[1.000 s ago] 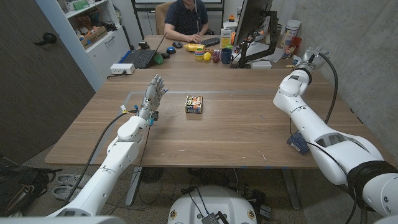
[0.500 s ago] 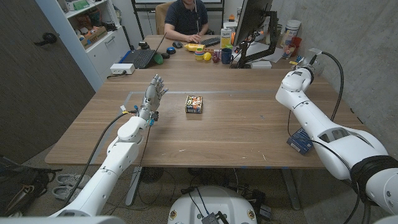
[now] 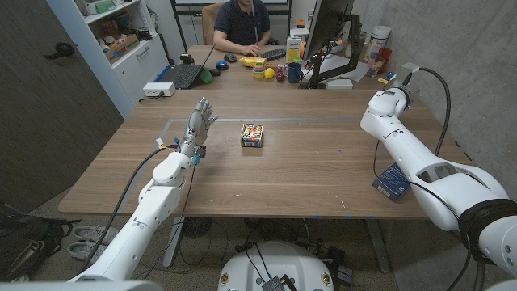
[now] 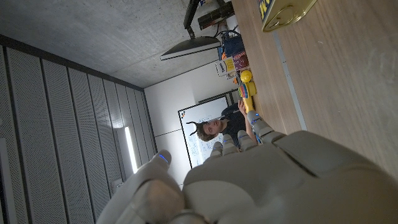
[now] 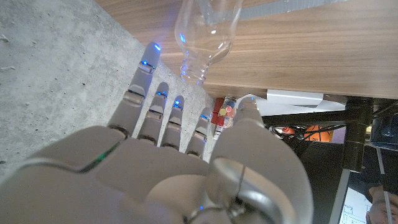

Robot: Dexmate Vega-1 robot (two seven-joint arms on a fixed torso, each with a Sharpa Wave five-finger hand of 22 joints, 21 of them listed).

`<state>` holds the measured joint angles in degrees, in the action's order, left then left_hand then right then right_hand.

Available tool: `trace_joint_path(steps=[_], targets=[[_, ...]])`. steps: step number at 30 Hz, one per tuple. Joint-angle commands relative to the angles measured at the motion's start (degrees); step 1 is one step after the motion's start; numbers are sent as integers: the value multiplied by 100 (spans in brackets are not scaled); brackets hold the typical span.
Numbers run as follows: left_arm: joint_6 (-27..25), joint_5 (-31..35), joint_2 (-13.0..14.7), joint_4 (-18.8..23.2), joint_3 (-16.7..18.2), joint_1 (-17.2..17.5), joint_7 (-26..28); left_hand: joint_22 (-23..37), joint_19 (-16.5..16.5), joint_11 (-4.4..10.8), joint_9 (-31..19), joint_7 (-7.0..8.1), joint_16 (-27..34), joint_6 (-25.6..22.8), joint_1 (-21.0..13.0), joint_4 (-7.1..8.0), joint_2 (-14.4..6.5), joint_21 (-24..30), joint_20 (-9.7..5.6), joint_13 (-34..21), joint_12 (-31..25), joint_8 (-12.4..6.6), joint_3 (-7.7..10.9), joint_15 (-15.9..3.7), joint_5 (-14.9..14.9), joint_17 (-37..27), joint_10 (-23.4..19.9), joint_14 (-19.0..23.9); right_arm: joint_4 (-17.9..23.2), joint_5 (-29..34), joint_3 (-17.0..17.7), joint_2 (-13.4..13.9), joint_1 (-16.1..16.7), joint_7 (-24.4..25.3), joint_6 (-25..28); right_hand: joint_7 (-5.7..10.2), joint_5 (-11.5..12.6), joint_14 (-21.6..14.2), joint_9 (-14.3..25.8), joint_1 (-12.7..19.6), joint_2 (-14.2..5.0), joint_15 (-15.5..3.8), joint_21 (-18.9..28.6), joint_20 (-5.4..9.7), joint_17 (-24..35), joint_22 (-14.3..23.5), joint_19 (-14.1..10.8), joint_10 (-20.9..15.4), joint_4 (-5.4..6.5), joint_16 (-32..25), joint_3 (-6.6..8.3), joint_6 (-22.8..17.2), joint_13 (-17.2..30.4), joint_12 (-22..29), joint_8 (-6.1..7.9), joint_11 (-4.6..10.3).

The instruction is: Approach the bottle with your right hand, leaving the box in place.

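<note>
While box (image 3: 252, 135) sits mid-table, right hand (image 5: 186, 168) open near clear bottle (image 5: 205, 31).

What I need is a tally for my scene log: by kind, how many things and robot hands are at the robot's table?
small printed box: 1
blue pack at the table's edge: 1
clear plastic bottle: 1
robot hands, left hand and right hand: 2
Total: 5

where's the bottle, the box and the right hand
bottle (image 5: 205, 34): right wrist view, clear body near its neck
box (image 3: 252, 135): head view, printed top face
right hand (image 5: 180, 149): right wrist view, palm of the hand
</note>
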<state>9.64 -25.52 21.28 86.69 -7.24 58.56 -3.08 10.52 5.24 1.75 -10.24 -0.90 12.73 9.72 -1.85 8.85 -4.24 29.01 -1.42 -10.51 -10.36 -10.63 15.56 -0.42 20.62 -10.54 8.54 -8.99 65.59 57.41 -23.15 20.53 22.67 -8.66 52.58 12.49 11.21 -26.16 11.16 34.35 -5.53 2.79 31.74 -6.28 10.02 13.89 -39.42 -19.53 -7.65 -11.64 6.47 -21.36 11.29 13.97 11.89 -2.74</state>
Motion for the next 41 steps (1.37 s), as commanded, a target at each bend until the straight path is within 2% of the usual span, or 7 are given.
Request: trace_joint_path(steps=[1, 7, 12, 41], targets=[[9, 11, -7, 95, 14, 77, 38, 24, -17, 2, -25, 27, 21, 324, -5, -6, -133, -3, 8, -26, -41, -22, -11, -6, 54, -8, 38, -35, 8, 22, -90, 90, -26, -312, 14, -1, -8, -84, 29, 168, -52, -27, 105, 148, 14, 86, -6, -64, -56, 3, 102, -243, 20, -15, 99, 91], [7, 19, -9, 149, 16, 115, 59, 24, -21, -4, -25, 30, 21, 323, -4, -5, -134, -10, 9, -26, -39, -22, -17, -6, 55, -8, 43, -34, 70, 34, -84, 116, 19, -332, 36, -42, 2, -200, 41, 247, -88, -64, 181, 241, 16, 160, 34, -221, -64, -5, 162, -516, 29, 20, 181, 127], [-10, 26, -5, 215, 14, 159, 77, 25, -20, 3, -25, 30, 20, 325, -3, -4, -134, -17, 12, -26, -39, -22, -22, -4, 55, -8, 42, -37, 165, 15, -47, 157, 77, -371, 37, -76, 11, -267, 47, 266, -110, -131, 212, 285, 18, 197, 78, -287, -54, -13, 187, -580, 33, 31, 192, 172], [-16, 112, -42, 491, -4, 358, 236, 26, -34, -5, -24, 33, 18, 321, 1, 0, -136, -53, 14, -25, -37, -23, -52, -4, 62, -9, 49, -38, 379, 23, -42, 338, 193, -614, -1, -109, 41, -392, 59, 345, -165, -235, 317, 501, 16, 306, 187, -395, -48, -2, 271, -593, 41, 24, 155, 177]])
